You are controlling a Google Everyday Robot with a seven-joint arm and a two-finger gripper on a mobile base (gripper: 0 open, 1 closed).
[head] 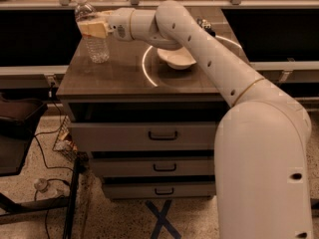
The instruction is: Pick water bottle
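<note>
White shell (259, 173): your robot's bulky body fills the near right; its arm rises from there and reaches left across the worktop.
Speckled floor: you have loose cables (45, 183) at the near left and a blue cross mark (162, 218) below the drawers.
Black chair (15, 128): stands off the worktop's left side, apart from it.
Grey drawers (163, 135): three, stacked under the worktop's front edge, all closed.
Worktop (114, 78): dark wood grain, with a bright curved reflection near its middle.
White bowl (177, 59): sits near the middle of the worktop, under the arm's span, well apart from the bottle.
Water bottle (97, 49): stands upright on the worktop near the left edge, towards the far-left corner; clear ribbed body, white cap on top.
Tool (92, 29): tan, level with the bottle's upper part and overlapping it from the right. It has closed around the bottle and most likely has hold of it.
</note>
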